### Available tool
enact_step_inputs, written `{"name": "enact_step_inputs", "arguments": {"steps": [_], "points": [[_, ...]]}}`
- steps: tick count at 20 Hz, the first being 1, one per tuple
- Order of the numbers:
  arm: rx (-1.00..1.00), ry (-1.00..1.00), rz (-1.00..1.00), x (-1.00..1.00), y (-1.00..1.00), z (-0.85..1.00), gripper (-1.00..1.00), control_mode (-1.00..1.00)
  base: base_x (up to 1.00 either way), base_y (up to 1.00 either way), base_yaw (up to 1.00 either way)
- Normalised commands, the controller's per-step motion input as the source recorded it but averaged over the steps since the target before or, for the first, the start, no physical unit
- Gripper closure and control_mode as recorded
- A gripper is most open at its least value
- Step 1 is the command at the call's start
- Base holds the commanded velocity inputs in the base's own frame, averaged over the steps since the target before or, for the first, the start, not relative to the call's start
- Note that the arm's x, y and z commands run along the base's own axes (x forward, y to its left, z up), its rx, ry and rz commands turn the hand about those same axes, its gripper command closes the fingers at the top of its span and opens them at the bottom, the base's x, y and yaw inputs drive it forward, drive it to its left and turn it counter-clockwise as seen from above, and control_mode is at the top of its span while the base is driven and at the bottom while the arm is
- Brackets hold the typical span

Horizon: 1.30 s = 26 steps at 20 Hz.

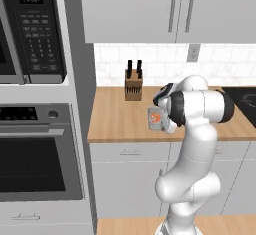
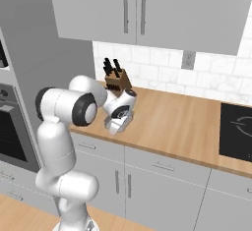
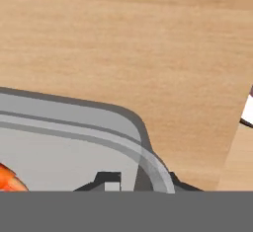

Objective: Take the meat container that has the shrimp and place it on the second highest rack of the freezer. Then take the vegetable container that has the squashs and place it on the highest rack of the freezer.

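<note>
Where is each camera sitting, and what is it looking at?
Left base view: behind the arm's left, facing the counter, oven and knife block; arm rises at right.
Right base view: behind its right, facing the counter and cooktop; arm at left.
Hand view: on the hand, looking down at the tray rim, which the tool pinches.
Both base views share the knife block.

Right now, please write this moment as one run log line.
gripper: shut on meat container rim | shrimp: inside | container: on wooden counter

Most of the shrimp (image 3: 7, 180) and the meat container (image 3: 64, 152) beyond the hand view's edge
</note>
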Motion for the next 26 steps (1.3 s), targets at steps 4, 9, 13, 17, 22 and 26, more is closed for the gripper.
{"name": "enact_step_inputs", "arguments": {"steps": [4, 9, 13, 17, 22, 26], "points": [[-0.03, -0.23, 0.29, -0.41, -0.15, 0.85, 1.00, -1.00, 0.00, 0.00, 0.00], [-0.09, -0.25, 0.53, -0.29, -0.03, 0.97, 1.00, -1.00, 0.00, 0.00, 0.00], [-0.07, -0.28, 0.64, -0.46, 0.00, 0.87, 1.00, -1.00, 0.00, 0.00, 0.00], [-0.12, -0.33, 0.65, -0.44, -0.03, 0.89, 1.00, -1.00, 0.00, 0.00, 0.00], [-0.18, -0.33, 0.65, -0.47, -0.03, 0.76, 1.00, -1.00, 0.00, 0.00, 0.00], [-0.23, -0.26, 0.61, -0.65, 0.00, 0.36, 1.00, -1.00, 0.00, 0.00, 0.00]]}}
